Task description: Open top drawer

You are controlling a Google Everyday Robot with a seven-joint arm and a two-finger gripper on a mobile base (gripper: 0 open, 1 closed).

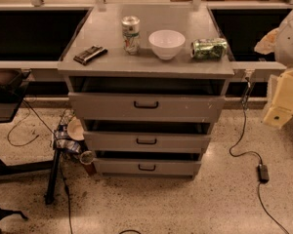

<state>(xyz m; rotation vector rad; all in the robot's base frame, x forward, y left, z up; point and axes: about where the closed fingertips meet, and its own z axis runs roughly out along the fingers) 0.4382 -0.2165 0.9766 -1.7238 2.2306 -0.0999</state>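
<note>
Floor comes first, with a black cable and its power brick trailing below the worktop's right front corner, and a cup among litter below the left front corner. Above that, the bottom drawer and the middle drawer sit stepped one behind the other. The top drawer is directly under the worktop's front edge. It is the widest of the three, and its black pull handle lies below the middle of that edge. A dark slot shows above its scuffed front, so it looks drawn out only a little, if at all.

The claw hangs out past the right front corner, well apart from the handle. I cannot tell whether it is spread or pressed together.

On the grey worktop, a dark snack bar lies near the left front corner. An upright can and a white bowl stand mid-surface, and a green can lies on its side toward the right edge.

To do this step well, the claw should likely:
- travel low and leftward beneath the front edge, clear of the hanging cable
- meet the handle square at its centre
- pull straight out, at right angles to the front edge

A smooth, level pull seems best, since a jerk could tip the upright can or roll the green one
</note>
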